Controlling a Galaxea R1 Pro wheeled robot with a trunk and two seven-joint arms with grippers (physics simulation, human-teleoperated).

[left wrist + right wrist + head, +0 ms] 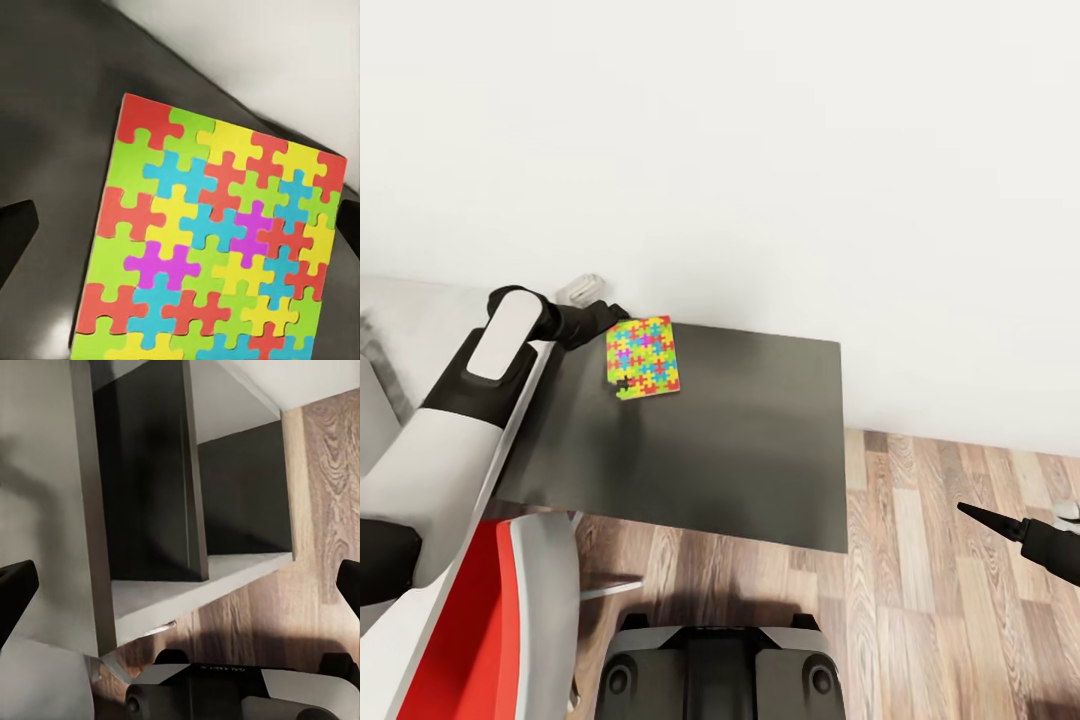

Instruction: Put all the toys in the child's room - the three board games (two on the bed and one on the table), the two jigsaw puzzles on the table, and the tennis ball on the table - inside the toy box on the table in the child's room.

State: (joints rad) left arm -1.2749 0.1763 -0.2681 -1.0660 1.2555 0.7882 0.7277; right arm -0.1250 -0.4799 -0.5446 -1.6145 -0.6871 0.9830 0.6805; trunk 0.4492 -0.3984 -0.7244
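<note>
Jigsaw puzzle (643,357) lies flat on the dark grey desk (760,450), near its back-left corner by the white wall (760,130); in the left wrist view the puzzle (217,247) sits between two dark finger tips at the frame edges, so the left gripper (612,322) has its fingers apart w/ nothing held, apparently at or just above the box's far edge; contact can't be judged. Step in hand, I'd say: picking up this puzzle. Next move likely needs fingers lowered to straddle an edge, since the box is flat, then a close. Left arm reaches fwd w/ elbow bent. Right gripper (1000,522) hangs idle over the wood floor (940,560), fingers apart in its wrist view.
</note>
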